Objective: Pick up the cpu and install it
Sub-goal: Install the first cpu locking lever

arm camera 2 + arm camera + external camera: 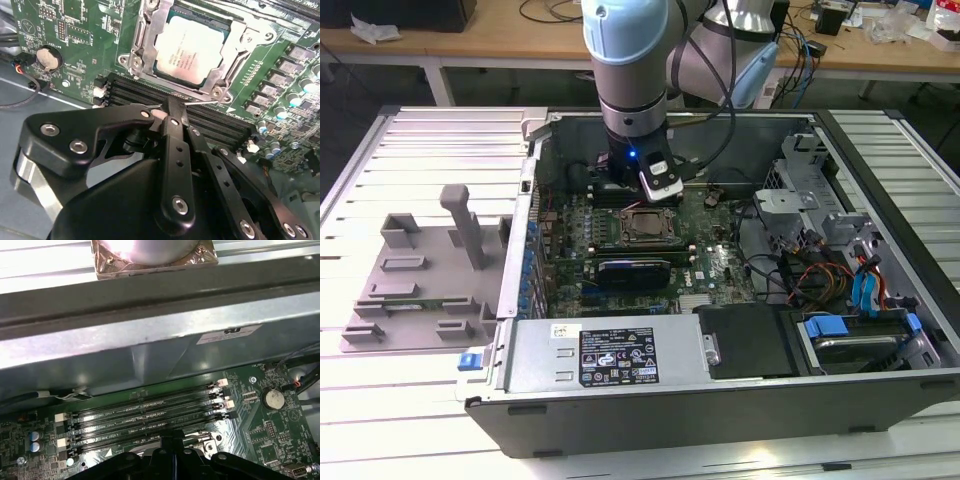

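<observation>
The gripper [172, 107] hung low inside the open computer case [720, 400], its black fingers [175, 140] drawn together to a narrow tip with nothing between them, poised over the row of black memory slots [200, 117] just beside the socket. Its closed, empty state fitted the scene: the cpu [190, 50] already lay flat in its socket, pale silver top up, square to the metal socket frame [145, 45] that surrounded it. The frame's thin wire lever [200, 104] ran along the edge nearest the fingertips, which suggested the gripper sat there to work the retention rather than the chip itself; whether the frame was latched could not be told.

In the exterior view the arm [632, 70] reached straight down onto the green motherboard [710, 270], beside the cpu [645, 226]. On the exterior view's left, right beside the case, a grey plastic tray [410, 290] with raised blocks rested on the slatted desk [380, 400].
</observation>
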`<state>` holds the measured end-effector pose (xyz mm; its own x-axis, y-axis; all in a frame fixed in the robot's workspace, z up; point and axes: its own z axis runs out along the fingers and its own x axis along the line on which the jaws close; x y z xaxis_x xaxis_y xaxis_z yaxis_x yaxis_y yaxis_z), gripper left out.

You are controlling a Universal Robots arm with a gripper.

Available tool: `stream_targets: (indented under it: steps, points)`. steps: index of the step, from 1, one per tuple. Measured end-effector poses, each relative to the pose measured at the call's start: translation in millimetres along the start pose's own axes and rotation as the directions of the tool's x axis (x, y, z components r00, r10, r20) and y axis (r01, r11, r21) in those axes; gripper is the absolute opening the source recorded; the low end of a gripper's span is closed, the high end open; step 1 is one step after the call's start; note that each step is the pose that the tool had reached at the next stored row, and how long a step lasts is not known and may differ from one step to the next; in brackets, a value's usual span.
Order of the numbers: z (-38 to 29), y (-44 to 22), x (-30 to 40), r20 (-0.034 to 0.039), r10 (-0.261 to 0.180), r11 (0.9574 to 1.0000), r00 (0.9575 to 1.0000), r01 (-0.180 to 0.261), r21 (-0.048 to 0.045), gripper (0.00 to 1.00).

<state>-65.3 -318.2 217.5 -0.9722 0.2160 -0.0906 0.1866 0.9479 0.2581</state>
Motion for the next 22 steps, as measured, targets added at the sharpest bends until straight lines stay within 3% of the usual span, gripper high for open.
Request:
stream_targets:
  steps: [6, 13, 15, 19, 22]
  points:
    - [4.9, 6.4, 0.4, 0.0016, 0.002, 1.0000, 1.0000, -0.002, 0.0050, 0.11]
    - [14.9, 4.8, -3.4, 0.0219, 0.056, 0.9979, 0.9982, -0.057, 0.0321, 0.11]
    - [17.2, 4.4, -4.0, 0.0318, 0.079, 0.9957, 0.9964, -0.081, 0.0454, 0.11]
    - [18.7, 5.1, -5.0, 0.0437, 0.105, 0.9923, 0.9935, -0.108, 0.0604, 0.11]
    - [19.3, 7.0, -4.9, 0.0479, 0.113, 0.9910, 0.9924, -0.116, 0.0667, 0.11]
